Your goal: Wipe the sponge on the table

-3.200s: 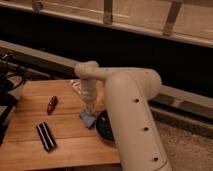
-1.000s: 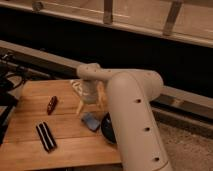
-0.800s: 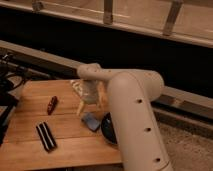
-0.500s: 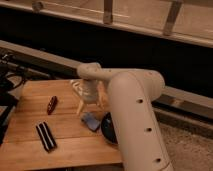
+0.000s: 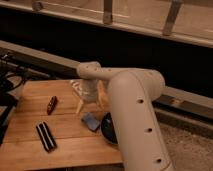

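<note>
Hanging over the middle of the wooden counter (image 5: 65,147), the end effector (image 5: 90,106) points down at a slant, and its two pale fingers (image 5: 80,106) stand spread wide with nothing held between them. The sponge (image 5: 91,121), a small light-blue pad, lies flat on the counter just below the end effector and a little toward the front edge; a narrow strip of wood shows between the fingertips and the pad, so they look apart. Just beside the sponge, on its right, sits a dark round thing (image 5: 108,129), half hidden behind the thick white arm (image 5: 135,115); whether the two touch I cannot tell. The arm comes in from the lower right and covers that side of the counter. To the left of the end effector, well apart from the sponge, a small dark-red object (image 5: 51,104) lies on the planks. Nearer the front left, a black block (image 5: 45,136) with a pale stripe along its length lies at an angle on the wood.
</note>
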Controlling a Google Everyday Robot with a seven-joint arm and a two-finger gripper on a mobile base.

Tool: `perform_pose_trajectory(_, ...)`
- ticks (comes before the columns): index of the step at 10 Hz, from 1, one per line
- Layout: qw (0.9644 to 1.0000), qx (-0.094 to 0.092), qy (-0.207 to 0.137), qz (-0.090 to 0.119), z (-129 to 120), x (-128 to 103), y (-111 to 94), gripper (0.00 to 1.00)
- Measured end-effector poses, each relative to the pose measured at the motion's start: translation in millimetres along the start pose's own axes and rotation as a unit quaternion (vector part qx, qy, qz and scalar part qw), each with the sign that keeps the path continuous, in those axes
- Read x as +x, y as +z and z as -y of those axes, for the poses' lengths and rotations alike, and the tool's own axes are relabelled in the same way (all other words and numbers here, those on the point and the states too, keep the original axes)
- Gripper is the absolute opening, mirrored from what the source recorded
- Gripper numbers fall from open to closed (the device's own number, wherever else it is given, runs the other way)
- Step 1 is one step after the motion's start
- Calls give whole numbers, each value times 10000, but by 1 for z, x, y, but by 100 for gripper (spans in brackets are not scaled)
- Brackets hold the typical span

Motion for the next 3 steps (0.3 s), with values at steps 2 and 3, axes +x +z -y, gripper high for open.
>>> perform_pose_trajectory(2, 9999, 123, 4, 45, 5, 4, -2, 86)
perform_pose_trajectory(3, 9998, 183, 9, 54, 6, 6, -2, 86)
